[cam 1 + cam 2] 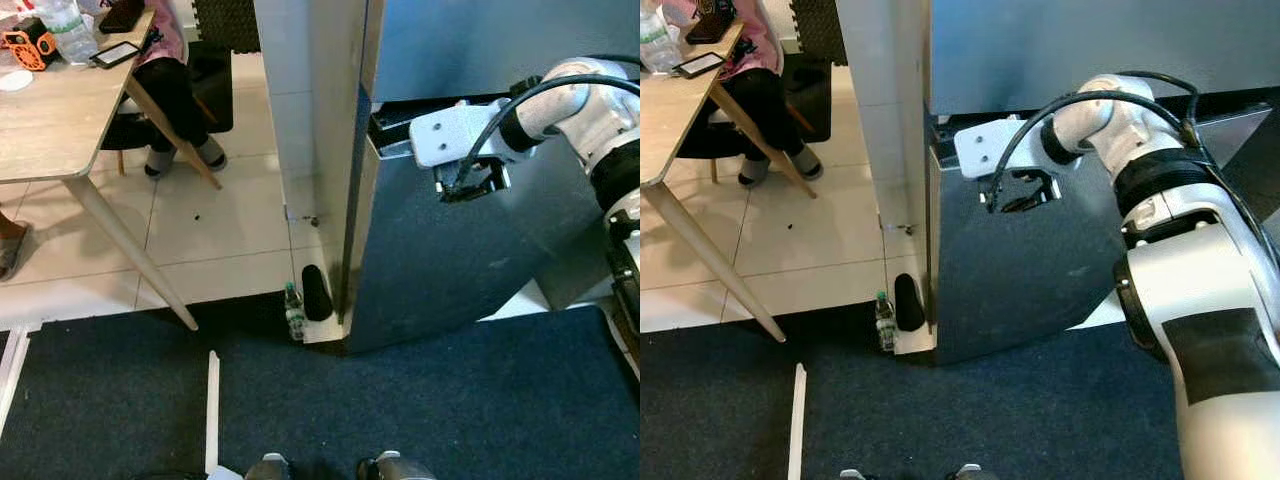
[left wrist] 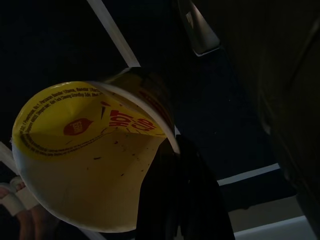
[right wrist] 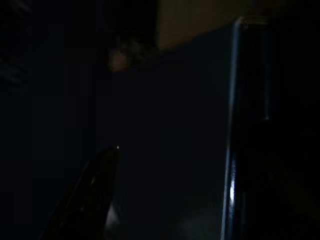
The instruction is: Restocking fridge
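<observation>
My left gripper (image 2: 161, 162) is shut on a cup with a yellow printed lid (image 2: 82, 150); one black finger (image 2: 172, 200) lies along the cup's side, over dark carpet. My right gripper (image 1: 468, 182) is raised against the grey steel fridge, at the dark gap between the upper door (image 1: 480, 50) and the lower door (image 1: 450, 265). The lower door stands swung out at an angle. The right wrist view is very dark and shows a shiny vertical edge (image 3: 234, 150).
A small bottle (image 1: 294, 313) and a black object (image 1: 316, 293) sit on the floor at the fridge's left corner. A wooden table (image 1: 60, 130) with a seated person (image 1: 170, 90) stands to the left. A white strip (image 1: 212, 410) lies on the dark carpet.
</observation>
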Controlling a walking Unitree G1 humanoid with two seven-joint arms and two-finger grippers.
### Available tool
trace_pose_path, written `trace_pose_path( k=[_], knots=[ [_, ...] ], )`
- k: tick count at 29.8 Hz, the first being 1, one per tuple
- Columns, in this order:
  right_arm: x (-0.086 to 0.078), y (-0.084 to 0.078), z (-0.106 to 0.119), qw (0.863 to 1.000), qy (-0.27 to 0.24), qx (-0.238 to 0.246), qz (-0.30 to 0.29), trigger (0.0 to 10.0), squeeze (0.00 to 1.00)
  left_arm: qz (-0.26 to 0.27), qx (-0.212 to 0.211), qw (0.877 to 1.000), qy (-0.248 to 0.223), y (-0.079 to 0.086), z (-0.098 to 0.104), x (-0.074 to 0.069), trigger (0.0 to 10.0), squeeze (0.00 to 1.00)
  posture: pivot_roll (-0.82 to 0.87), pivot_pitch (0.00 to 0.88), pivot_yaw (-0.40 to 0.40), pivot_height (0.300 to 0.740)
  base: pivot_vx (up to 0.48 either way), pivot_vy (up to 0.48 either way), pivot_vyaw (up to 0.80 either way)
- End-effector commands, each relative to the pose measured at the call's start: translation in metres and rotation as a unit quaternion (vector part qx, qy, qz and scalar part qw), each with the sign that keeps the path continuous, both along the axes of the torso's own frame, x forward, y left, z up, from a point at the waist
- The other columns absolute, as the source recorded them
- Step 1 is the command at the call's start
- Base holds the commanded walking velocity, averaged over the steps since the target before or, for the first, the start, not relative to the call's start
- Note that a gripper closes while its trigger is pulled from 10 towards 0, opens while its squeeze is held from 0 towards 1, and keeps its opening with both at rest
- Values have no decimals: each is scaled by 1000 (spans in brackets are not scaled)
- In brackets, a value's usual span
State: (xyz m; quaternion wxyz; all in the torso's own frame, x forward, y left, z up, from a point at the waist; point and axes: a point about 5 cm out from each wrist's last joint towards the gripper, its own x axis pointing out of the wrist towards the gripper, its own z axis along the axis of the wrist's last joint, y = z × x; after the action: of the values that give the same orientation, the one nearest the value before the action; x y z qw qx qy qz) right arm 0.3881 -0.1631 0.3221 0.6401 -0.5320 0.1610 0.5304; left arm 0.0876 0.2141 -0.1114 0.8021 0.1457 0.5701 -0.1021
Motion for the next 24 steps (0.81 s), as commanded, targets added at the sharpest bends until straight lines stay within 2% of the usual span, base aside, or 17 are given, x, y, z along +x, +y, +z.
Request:
trace_pose_path(
  k=[1, 3, 4, 5, 9, 12, 13, 14, 15, 16, 18, 19, 21, 22, 23, 24],
  knots=[
    [-6, 6, -32, 994, 96, -12, 42, 10000, 0, -8, -8, 1000, 21, -6, -3, -10, 10000, 0, 8, 195, -20, 740, 0, 0, 0],
    [-9, 10, -24, 991, 105, 42, 74, 10000, 0, -8, -8, 1000, 21, -6, -3, -8, 10000, 0, 4, 184, -20, 740, 0, 0, 0],
    [-9, 10, -24, 991, 105, 42, 74, 10000, 0, -8, -8, 1000, 21, -6, -3, -8, 10000, 0, 4, 184, -20, 740, 0, 0, 0],
    [-10, 12, -20, 989, 101, 68, 86, 10000, 0, -7, -9, 1000, 20, -7, -3, -7, 10000, 0, 1, 174, -17, 740, 0, 0, 0],
    [-20, 12, -9, 974, 93, 166, 121, 10000, 0, -7, -9, 1000, 20, -7, -3, -4, 10000, 0, -2, 158, -15, 740, 0, 0, 0],
    [-31, 8, 5, 949, 101, 261, 145, 10000, 0, -7, -9, 1000, 19, -7, -2, -2, 10000, 0, 2, 141, -12, 740, 0, 0, 0],
    [-31, 8, 5, 949, 101, 261, 145, 10000, 0, -7, -9, 1000, 19, -7, -2, -2, 10000, 0, 2, 141, -12, 740, 0, 0, 0],
    [-36, 5, 9, 936, 107, 297, 155, 10000, 0, -7, -9, 1000, 19, -7, -2, -1, 10000, 0, 2, 135, -11, 740, 0, 0, 0],
    [-45, 0, 11, 918, 120, 337, 172, 10000, 0, -6, -9, 1000, 17, -7, -2, 1, 10000, 0, 1, 130, -9, 740, 0, 0, 0],
    [-45, 0, 11, 918, 120, 337, 172, 10000, 0, -6, -9, 1000, 17, -7, -2, 1, 10000, 0, 1, 130, -9, 740, 0, 0, 0],
    [-54, -7, 5, 906, 134, 359, 182, 10000, 0, -7, -9, 1000, 16, -7, -1, 3, 10000, 0, -2, 122, -1, 740, 0, 0, 0],
    [-54, -7, 5, 906, 134, 359, 182, 10000, 0, -7, -9, 1000, 16, -7, -1, 3, 10000, 0, -2, 122, -1, 740, 0, 0, 0],
    [-64, -15, -1, 890, 153, 383, 192, 10000, 0, -9, -9, 1000, 15, -7, -1, 5, 10000, 0, -8, 112, 2, 740, 0, 0, 0],
    [-64, -15, -1, 890, 153, 383, 192, 10000, 0, -9, -9, 1000, 15, -7, -1, 5, 10000, 0, -8, 112, 2, 740, 0, 0, 0],
    [-74, -16, -15, 877, 188, 395, 199, 10000, 0, -10, -8, 1000, 14, -7, -1, 7, 10000, 0, -9, 105, 3, 740, 0, 0, 0],
    [-78, -16, -23, 872, 205, 396, 200, 10000, 0, -10, -8, 1000, 14, -7, 0, 7, 10000, 0, -9, 105, 3, 740, 0, 0, 0]
  ],
)
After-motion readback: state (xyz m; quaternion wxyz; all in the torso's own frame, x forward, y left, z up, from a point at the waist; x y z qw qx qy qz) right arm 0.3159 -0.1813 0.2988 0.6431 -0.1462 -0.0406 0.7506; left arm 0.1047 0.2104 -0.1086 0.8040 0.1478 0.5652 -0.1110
